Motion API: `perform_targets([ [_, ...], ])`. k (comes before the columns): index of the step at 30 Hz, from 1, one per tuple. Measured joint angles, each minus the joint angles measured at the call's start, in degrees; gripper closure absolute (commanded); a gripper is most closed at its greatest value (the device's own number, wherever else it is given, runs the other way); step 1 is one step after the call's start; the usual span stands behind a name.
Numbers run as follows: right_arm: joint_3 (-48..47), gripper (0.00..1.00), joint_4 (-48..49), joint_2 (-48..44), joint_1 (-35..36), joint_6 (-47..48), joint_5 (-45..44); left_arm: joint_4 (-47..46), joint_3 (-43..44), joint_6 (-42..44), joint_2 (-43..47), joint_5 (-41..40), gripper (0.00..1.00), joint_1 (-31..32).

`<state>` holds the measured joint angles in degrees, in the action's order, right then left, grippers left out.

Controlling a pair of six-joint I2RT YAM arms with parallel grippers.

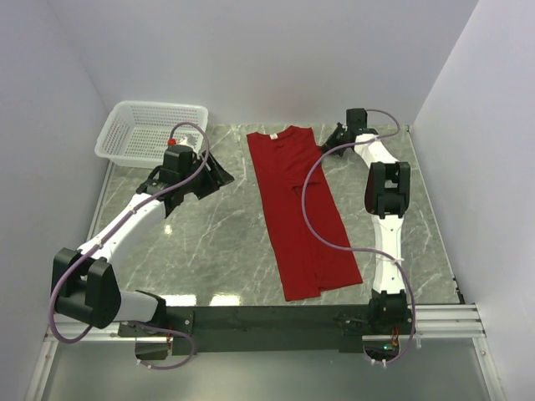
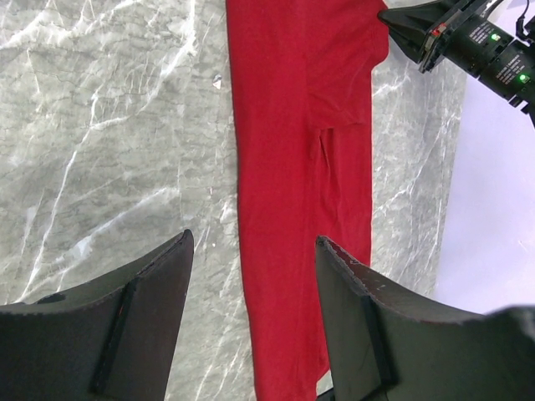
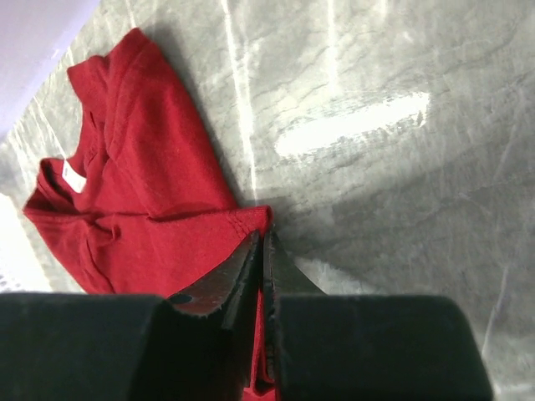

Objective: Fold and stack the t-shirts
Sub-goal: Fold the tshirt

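A red t-shirt (image 1: 297,205) lies on the marble table as a long narrow strip, folded lengthwise, collar at the far end. My right gripper (image 1: 338,136) is at the shirt's far right corner and is shut on a fold of the red cloth (image 3: 266,219), which shows between its closed fingers. My left gripper (image 1: 219,173) hovers open and empty left of the shirt's upper part, apart from it. In the left wrist view the shirt (image 2: 292,167) runs between and beyond the spread fingers (image 2: 159,284).
A white plastic basket (image 1: 150,134) stands at the far left corner, just behind my left arm. White walls close the table on the left, back and right. Bare marble (image 1: 209,251) lies left of the shirt.
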<state>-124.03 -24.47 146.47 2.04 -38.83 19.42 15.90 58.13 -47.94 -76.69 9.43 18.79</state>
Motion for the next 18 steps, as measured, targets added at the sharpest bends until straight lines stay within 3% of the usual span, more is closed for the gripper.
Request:
perform_targets([
  [18, 1.8, 0.9, 1.0, -6.3, 6.7, 14.3, -9.4, -1.7, -2.2, -1.1, 0.0, 2.0, 0.35, 0.0],
])
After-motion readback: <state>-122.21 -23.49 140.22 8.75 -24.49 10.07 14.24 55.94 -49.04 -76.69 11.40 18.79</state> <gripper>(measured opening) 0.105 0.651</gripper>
